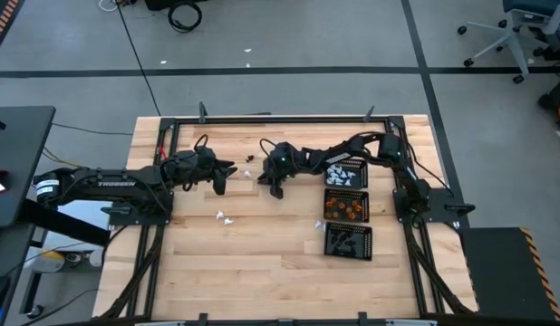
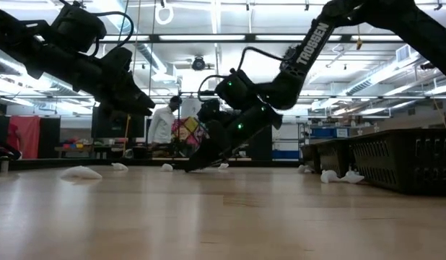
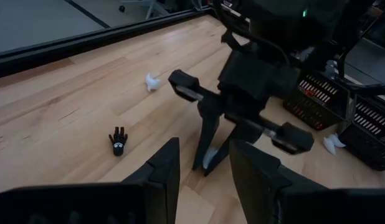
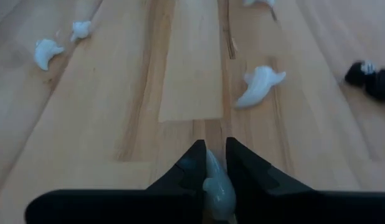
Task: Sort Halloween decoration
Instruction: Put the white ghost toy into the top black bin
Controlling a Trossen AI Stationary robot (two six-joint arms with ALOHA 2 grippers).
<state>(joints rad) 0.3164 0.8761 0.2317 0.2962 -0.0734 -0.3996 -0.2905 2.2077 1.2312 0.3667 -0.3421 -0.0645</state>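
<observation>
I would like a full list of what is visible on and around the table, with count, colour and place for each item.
White trinkets: several, white; one between the right gripper's fingers, others loose on the wood, e.g..
Black trinket: one seen loose, black, on the wood near the grippers.
Mesh trays: three, black, in a row on the table's right side, holding white, orange and black pieces.
Table: one, light wood.
Person: one, white top, far in the room.
Left gripper: open, above the table's centre-left.
Right gripper: shut on a white trinket.
</observation>
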